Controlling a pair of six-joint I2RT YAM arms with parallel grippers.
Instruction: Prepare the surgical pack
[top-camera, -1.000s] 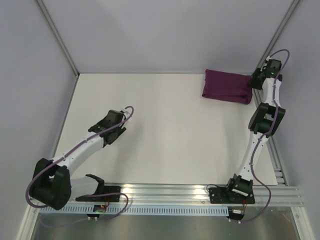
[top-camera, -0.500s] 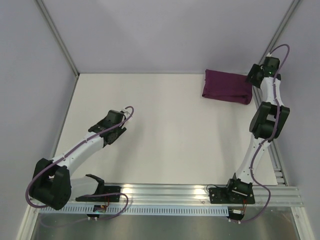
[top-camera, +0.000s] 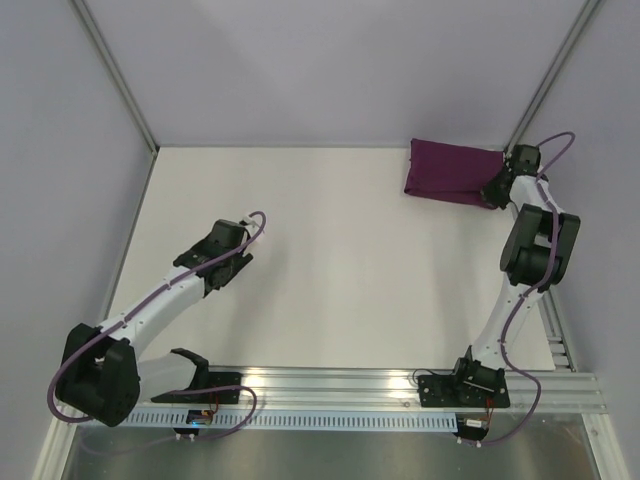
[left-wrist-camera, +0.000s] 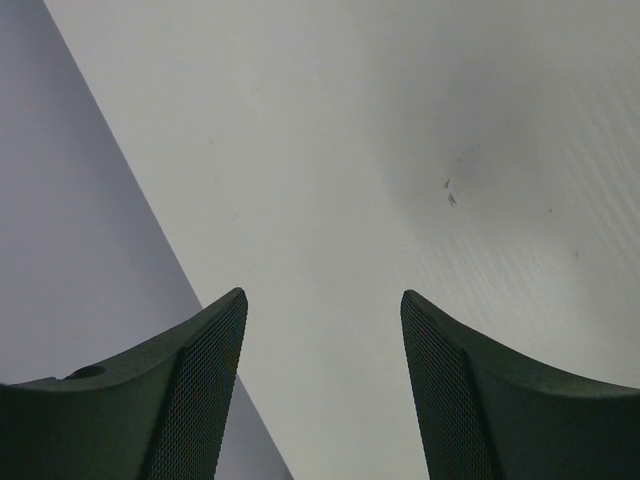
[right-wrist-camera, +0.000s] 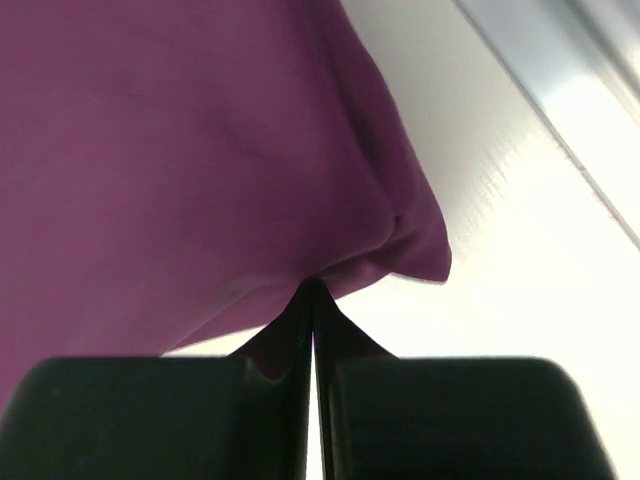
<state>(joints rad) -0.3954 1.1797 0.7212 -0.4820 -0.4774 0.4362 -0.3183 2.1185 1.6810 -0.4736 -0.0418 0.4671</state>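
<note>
The surgical pack shows as a folded deep-purple cloth (top-camera: 452, 172) lying at the table's far right; what it may wrap is hidden. My right gripper (top-camera: 493, 190) is down at the cloth's right end. In the right wrist view its fingertips (right-wrist-camera: 312, 288) meet on the near hem of the cloth (right-wrist-camera: 200, 150), shut on that edge. My left gripper (top-camera: 210, 258) hovers over the left half of the table, far from the cloth. It stands open (left-wrist-camera: 322, 300) with only bare table between its fingers.
The white table (top-camera: 330, 260) is fenced by grey walls, with an aluminium post (top-camera: 540, 95) just behind the cloth's right end. A metal rail (top-camera: 400, 385) carries both arm bases along the near edge. The table's left edge (left-wrist-camera: 150, 215) runs close by the left gripper.
My right gripper moved across from behind the cloth's right end onto that end and then shut on the hem. The left arm barely moved.
</note>
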